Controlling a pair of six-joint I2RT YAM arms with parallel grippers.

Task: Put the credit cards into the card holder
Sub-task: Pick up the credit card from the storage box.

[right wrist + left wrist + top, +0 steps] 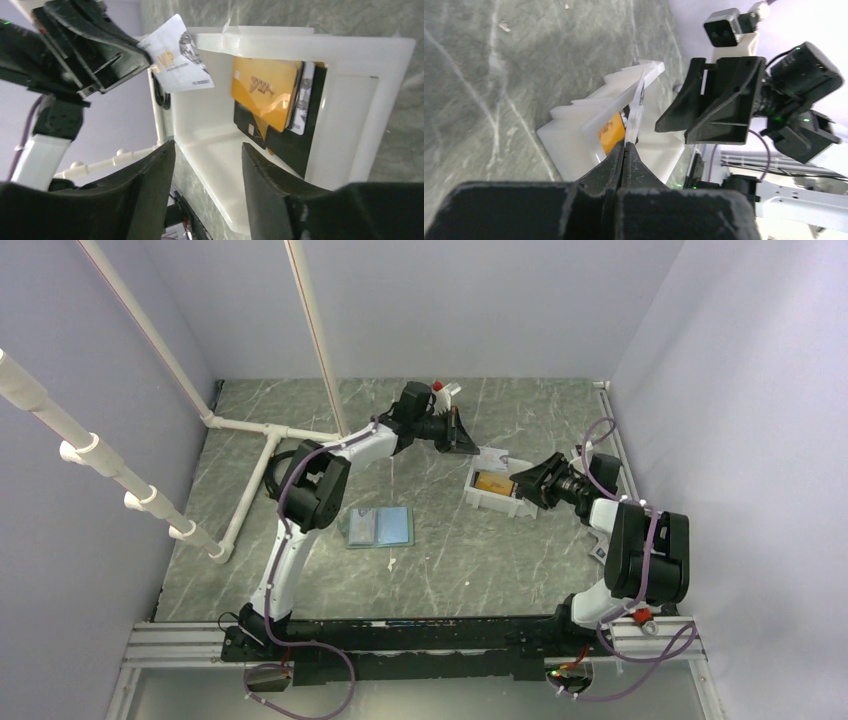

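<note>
My left gripper is shut on the edge of a pale whitish credit card, which it holds on edge over the white open-fronted bin. In the right wrist view this card hangs beside the bin's upper left corner. An orange-yellow credit card stands inside the bin against a black backing, with another pale card tucked behind it. My right gripper stands open over the right end of the bin with nothing between its fingers. The card holder lies open, light blue side up, left of the bin.
White pipe framing runs along the left and back of the grey marbled table. Both grippers crowd close together at the bin. Pale walls enclose the table on three sides.
</note>
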